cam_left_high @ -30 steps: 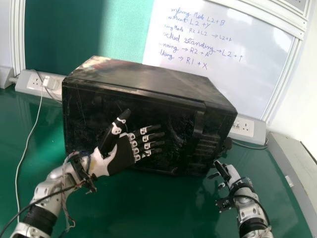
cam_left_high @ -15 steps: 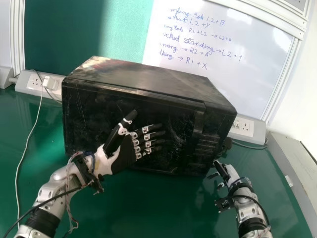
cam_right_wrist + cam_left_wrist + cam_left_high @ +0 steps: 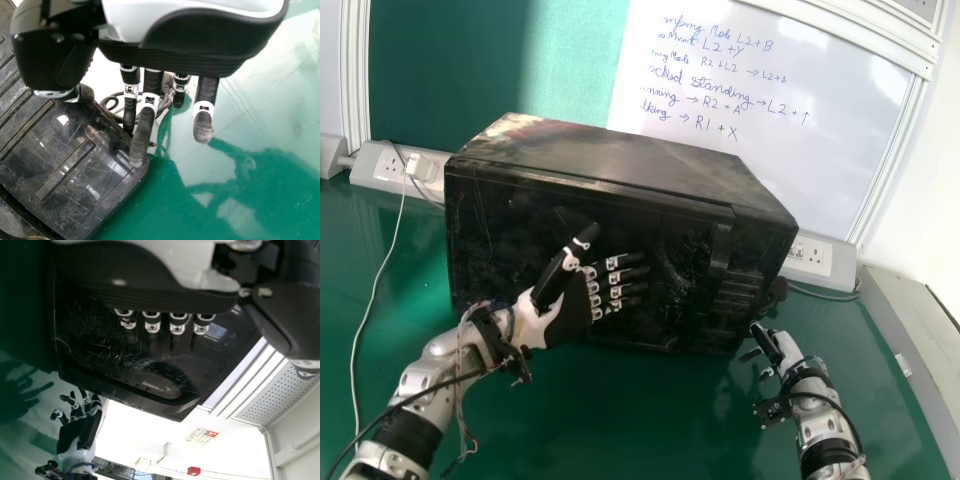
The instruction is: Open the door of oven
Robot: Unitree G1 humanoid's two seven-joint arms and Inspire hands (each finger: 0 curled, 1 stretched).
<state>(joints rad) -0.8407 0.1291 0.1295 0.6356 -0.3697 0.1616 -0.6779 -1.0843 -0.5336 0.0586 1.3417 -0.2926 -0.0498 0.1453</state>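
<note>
A black oven [image 3: 610, 160] stands on the green table with its door [image 3: 510, 235] closed, the handle strip [image 3: 721, 240] toward the door's right side. In front of the door is my left hand [image 3: 565, 305], fingers straight and pointing right, thumb up; whether it touches the door I cannot tell. The left wrist view shows that hand [image 3: 165, 295] over the scratched door [image 3: 120, 352]. My right hand [image 3: 778, 347] is by the oven's lower right front corner. In the right wrist view the right hand [image 3: 200, 50] has relaxed fingers beside the oven's button panel [image 3: 65, 170].
Behind the oven are a whiteboard [image 3: 770, 110] with writing and a green panel [image 3: 490, 60]. Socket boxes [image 3: 815, 258] sit at the table's back edge, and a white cable [image 3: 380, 280] runs down the left. A grey trunking [image 3: 910, 345] borders the right side.
My left hand has moved slightly to the right from its place a second ago, fingers still straight. The right hand and the oven have stayed where they were.
</note>
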